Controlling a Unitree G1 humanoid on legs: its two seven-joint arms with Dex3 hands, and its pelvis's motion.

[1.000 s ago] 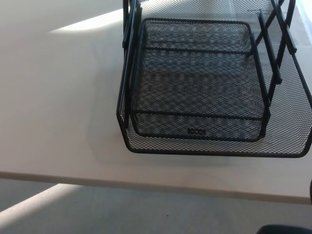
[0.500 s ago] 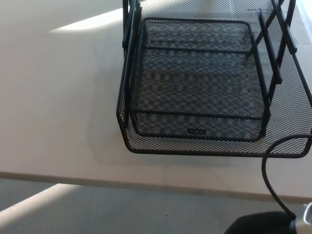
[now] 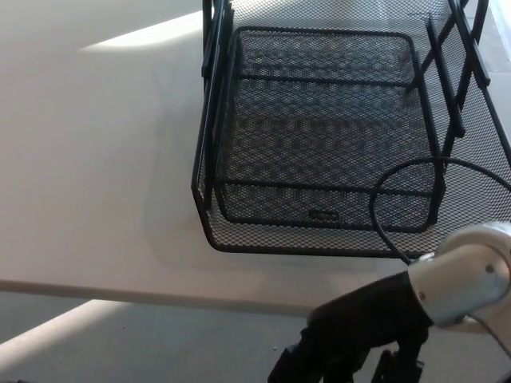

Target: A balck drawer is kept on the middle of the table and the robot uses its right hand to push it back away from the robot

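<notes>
1. The black mesh drawer (image 3: 323,140) carries a small label (image 3: 322,215) on the middle of its near front wall; the writing on it is too small to read.
2. No other writing or brand mark shows anywhere in the head view.
3. The drawer sits inside a black wire-mesh rack (image 3: 479,215) on the white table (image 3: 96,175), toward the table's right and far part, with its near front wall facing the robot and set back from the table's near edge.
4. Black upright bars of the rack run along the drawer's left side and cross diagonally on its right side.
5. The right hand (image 3: 351,339) comes in at the lower right, below the table's near edge and short of the drawer, not touching it.
6. Its black fingers point down toward the bottom edge of the picture and are partly cut off, so I cannot tell whether they are apart or together.
7. A silver-grey wrist joint (image 3: 467,275) sits just behind the hand, and a thin black cable (image 3: 387,179) loops up from it across the drawer's near right corner.
8. A band of sunlight (image 3: 144,36) lies across the far left of the table.
9. Grey floor (image 3: 160,343) shows below the table edge.
</notes>
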